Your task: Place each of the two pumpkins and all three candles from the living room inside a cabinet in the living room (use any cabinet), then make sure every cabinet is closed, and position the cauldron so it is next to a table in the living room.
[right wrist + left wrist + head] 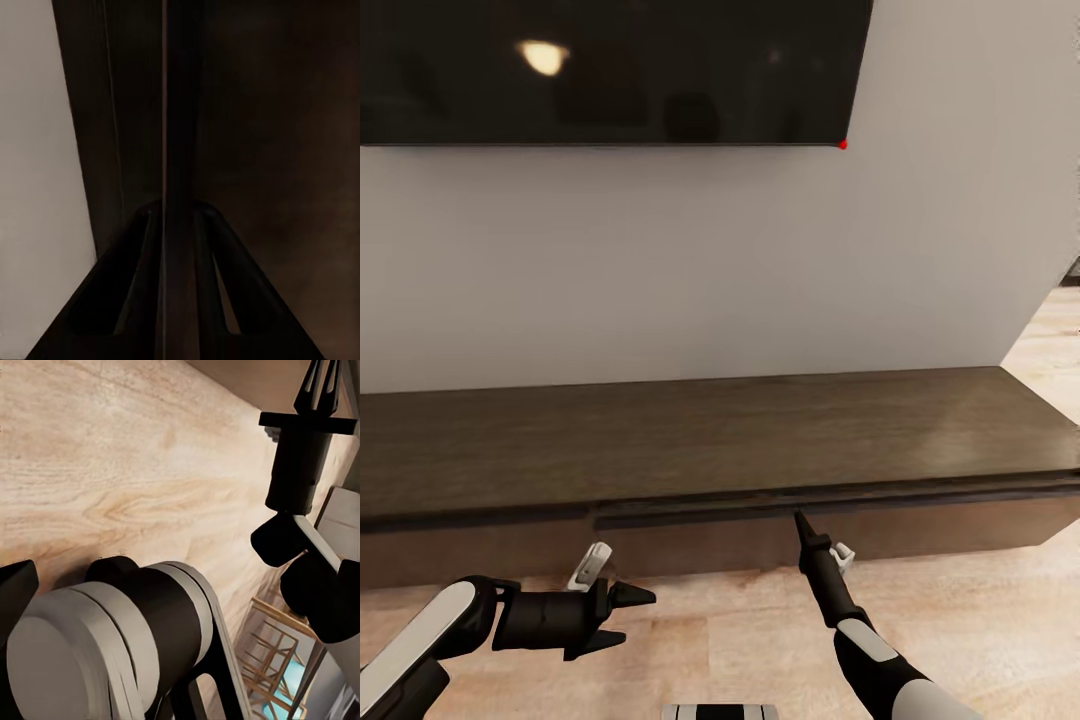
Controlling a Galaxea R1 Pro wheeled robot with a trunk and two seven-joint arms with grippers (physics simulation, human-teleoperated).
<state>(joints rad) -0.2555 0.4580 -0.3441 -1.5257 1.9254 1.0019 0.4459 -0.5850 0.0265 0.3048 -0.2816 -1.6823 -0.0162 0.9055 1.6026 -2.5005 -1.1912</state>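
Long dark cabinet (690,450) against the wall (710,270), below the black screen (610,70). Right claw (800,520) pinched together, tip at the cabinet's front edge, gripping the top edge of a drawer front. Left claw (628,612) parted, empty, over the floor (740,630) before the cabinet.

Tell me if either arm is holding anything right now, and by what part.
The right gripper is holding a cabinet drawer front by its top edge. The left gripper is open above the floor.
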